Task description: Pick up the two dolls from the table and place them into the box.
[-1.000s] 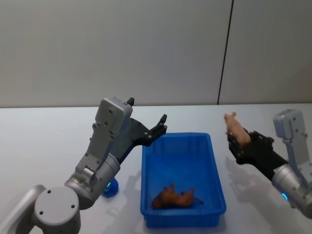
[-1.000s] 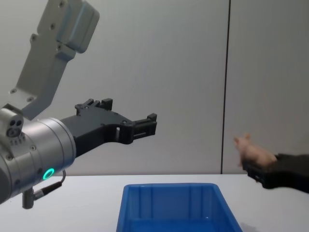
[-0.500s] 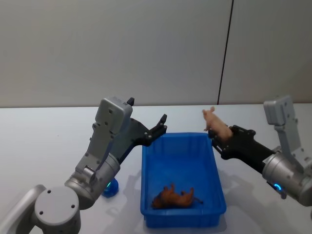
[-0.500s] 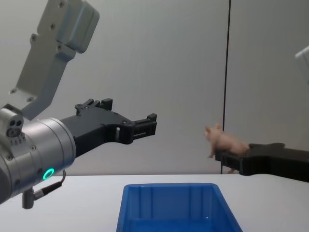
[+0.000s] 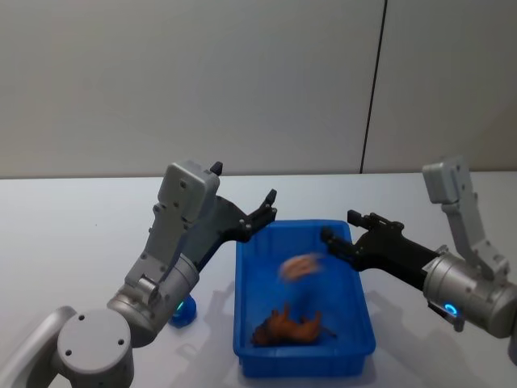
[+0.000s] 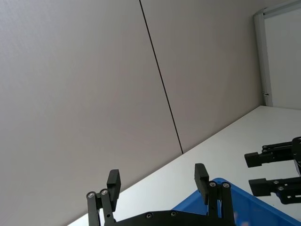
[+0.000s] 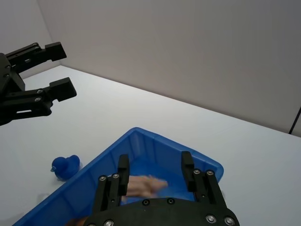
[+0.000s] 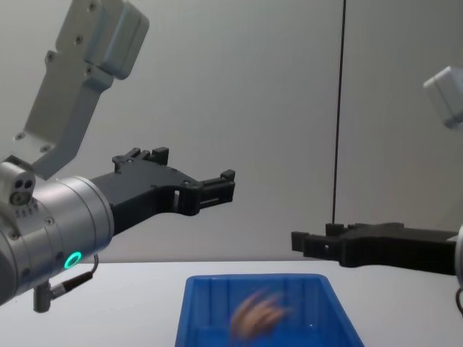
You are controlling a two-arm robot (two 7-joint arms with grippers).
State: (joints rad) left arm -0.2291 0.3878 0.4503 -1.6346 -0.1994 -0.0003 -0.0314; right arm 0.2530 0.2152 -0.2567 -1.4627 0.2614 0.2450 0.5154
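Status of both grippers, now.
Left gripper: open, empty, raised beside the box.
Right gripper: open, empty, over the box; pinkish doll blurred beneath it.

One box (image 5: 300, 361); one table (image 5: 65, 234); one pink doll (image 5: 300, 265), one brown doll (image 5: 291, 327), one blue doll (image 5: 184, 313).

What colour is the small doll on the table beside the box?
The doll is blue; the right wrist view shows it best.

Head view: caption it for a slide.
Right gripper, jaws open, over the far rim of the box; blurred pinkish doll inside below; blue doll on the table.
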